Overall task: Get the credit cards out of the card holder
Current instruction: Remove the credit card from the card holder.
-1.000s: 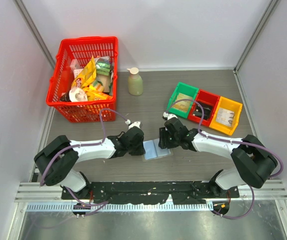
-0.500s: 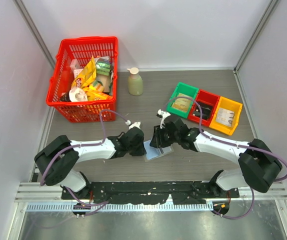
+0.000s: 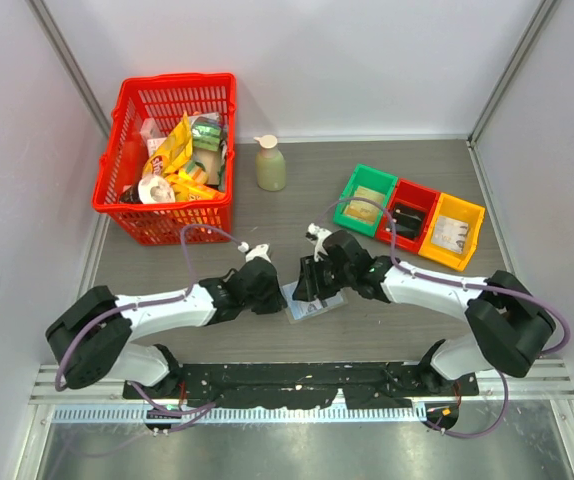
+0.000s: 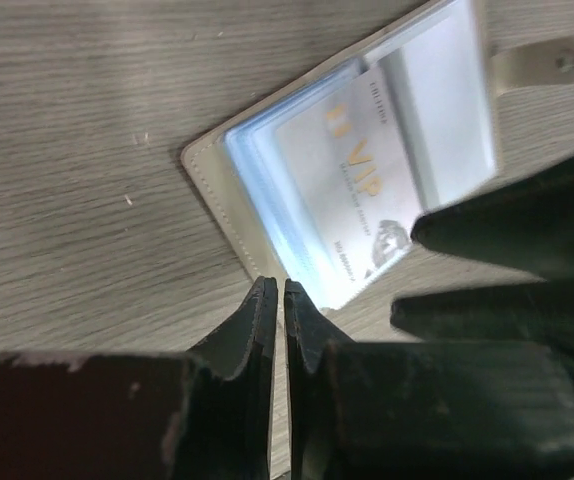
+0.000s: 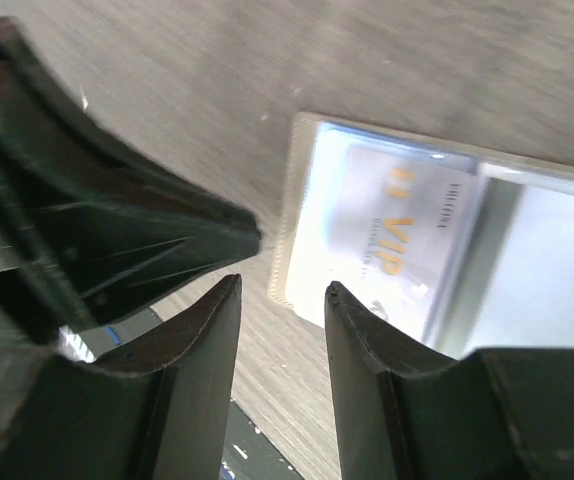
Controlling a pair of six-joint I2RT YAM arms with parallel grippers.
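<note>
Left wrist shows a pale card (image 4: 357, 190) inside the glossy card holder (image 4: 217, 200).

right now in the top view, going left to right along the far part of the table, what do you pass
red basket → soap bottle → green bin → red bin → yellow bin

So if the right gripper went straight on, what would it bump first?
Most likely the edge of the open card holder, just ahead of the right gripper; depth is hard to judge.
</note>
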